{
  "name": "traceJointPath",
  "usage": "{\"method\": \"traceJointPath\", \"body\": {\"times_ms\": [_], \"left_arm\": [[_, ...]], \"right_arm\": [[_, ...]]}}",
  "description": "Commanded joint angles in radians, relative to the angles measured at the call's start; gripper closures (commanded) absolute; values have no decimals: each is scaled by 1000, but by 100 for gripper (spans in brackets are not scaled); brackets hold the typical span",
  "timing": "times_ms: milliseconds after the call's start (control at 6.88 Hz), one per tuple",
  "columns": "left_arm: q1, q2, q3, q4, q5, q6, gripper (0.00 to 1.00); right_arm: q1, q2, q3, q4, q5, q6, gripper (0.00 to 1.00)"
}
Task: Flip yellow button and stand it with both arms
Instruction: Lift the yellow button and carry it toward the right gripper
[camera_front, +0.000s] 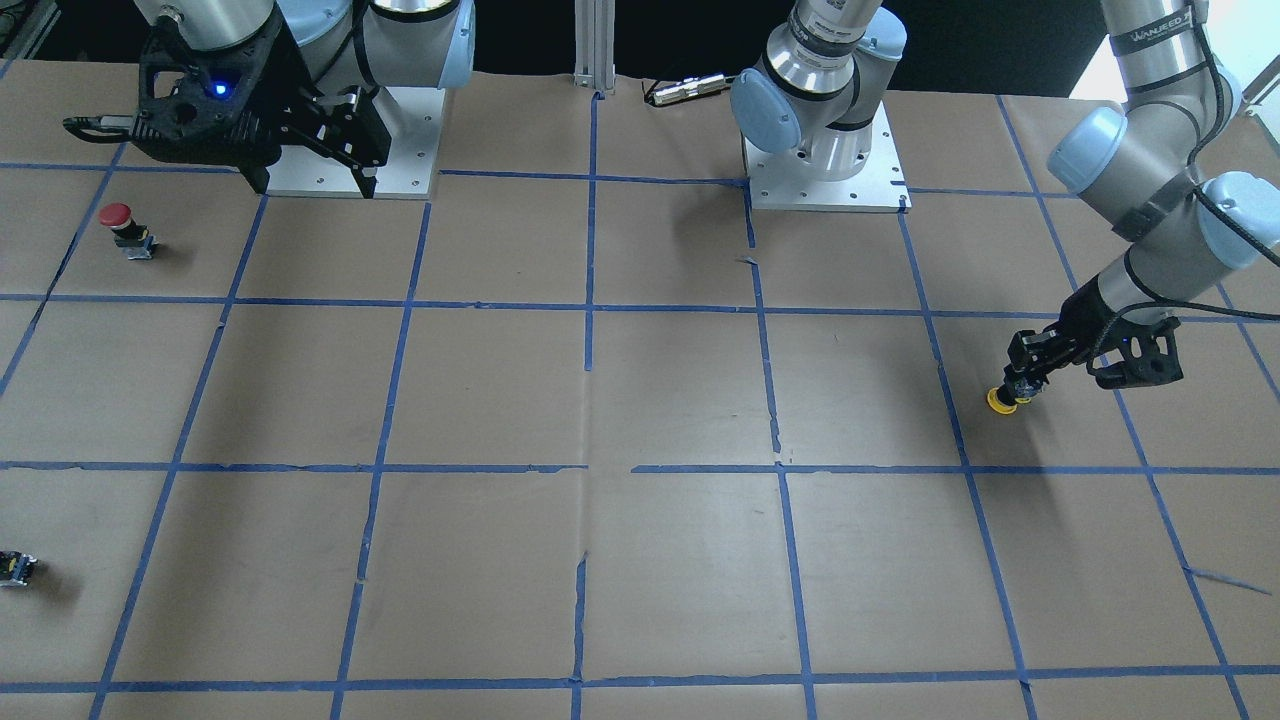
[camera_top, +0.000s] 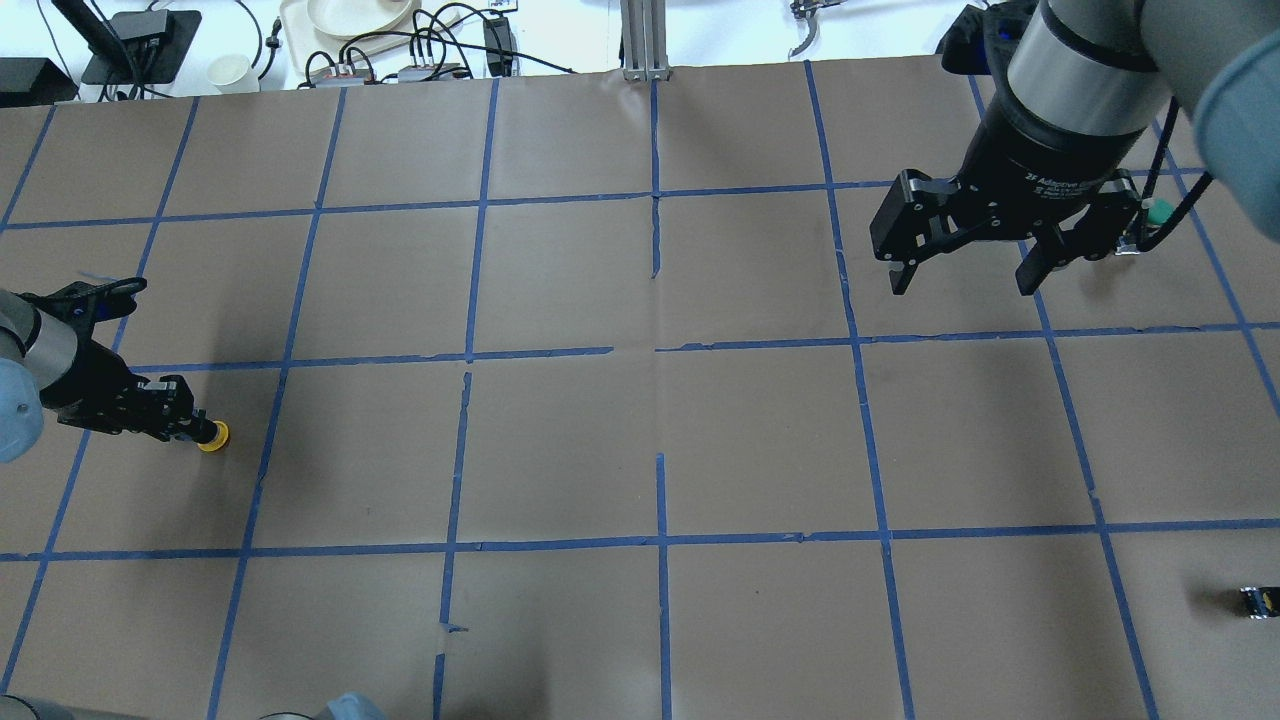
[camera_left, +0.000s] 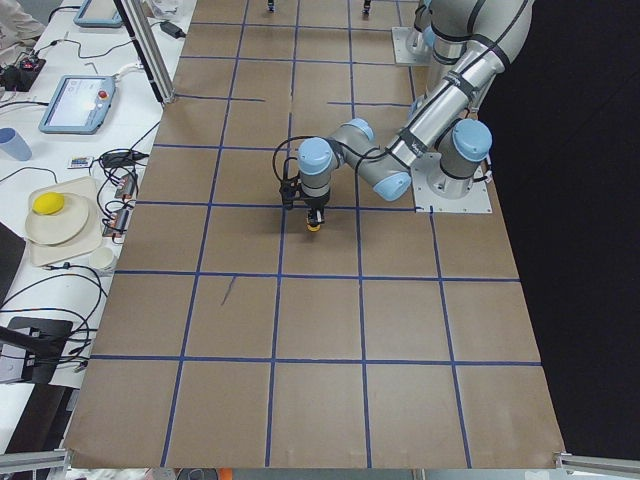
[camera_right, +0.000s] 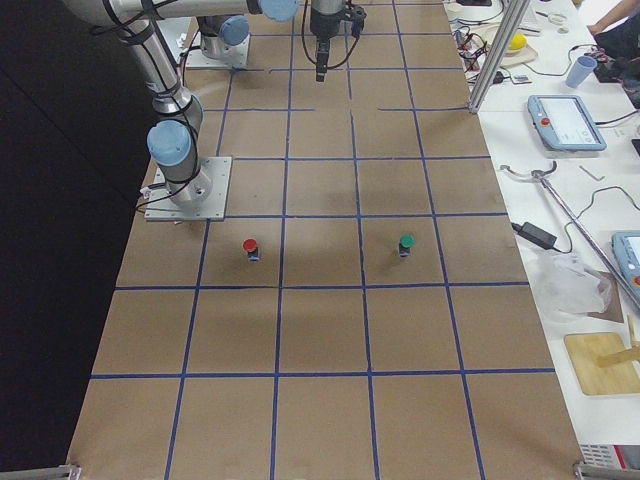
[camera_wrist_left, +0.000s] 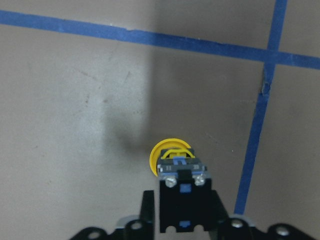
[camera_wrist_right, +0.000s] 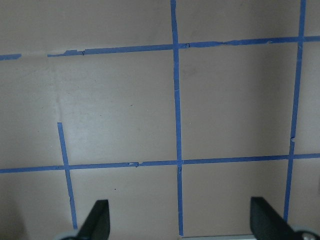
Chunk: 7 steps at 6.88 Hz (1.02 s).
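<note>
Starting at the left edge of my overhead view, the left pincer (camera_top: 190, 430) is clamped on the black-and-grey body of the yellow button (camera_top: 213, 436). It sits in the second grid row from the bottom, just left of a blue tape line (camera_top: 268, 440). On the left wrist camera the body sits between the two fingers (camera_wrist_left: 147, 210). The yellow cap (camera_wrist_left: 167, 150) points away from the pincer towards the brown paper of the worktop (camera_top: 560, 450). From the front-facing camera the button (camera_front: 1001, 400) looks tilted with its cap as the lowest end, but I cannot tell whether the cap touches the paper. Moving right, the middle of the overhead frame holds only paper and tape grid. In the upper right the right pincer (camera_top: 962, 285) hangs above the worktop, spread wide, with nothing between its fingers. Its own camera shows just both fingertips (camera_wrist_right: 97, 220) at the bottom corners over bare grid. Just right of that pincer a green button (camera_top: 1158, 210) peeks out, partly hidden behind it. The front-facing view's upper left shows a red button (camera_front: 117, 215) standing cap up, just below the right pincer in the frame. At the lower right edge of the overhead view lies a small dark block (camera_top: 1258, 601), well apart from both pincers.
</note>
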Motion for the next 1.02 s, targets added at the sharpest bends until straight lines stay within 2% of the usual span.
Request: {"method": "traceJointPath", "body": {"times_ms": [0,145,291,436,727,873], "left_arm": [[-62,20,26,-52,-128,51,98],[-131,40,43,-168,-255,70,98],[-177,62,35,-266,-516,73,98],[-254,57,11,-289,-684,79,98],[-386,43,2,-289,-1019,46,98],[-464,45,-3,-287,-1160,33,99]], "right_arm": [[-1,3,2,-11,7,19,0],[-1,0,-4,-11,7,83,0],[1,-7,-13,-8,9,135,0],[2,-8,-13,0,4,184,0],[-1,2,-4,0,16,507,0],[-5,5,-4,3,148,563,0]]}}
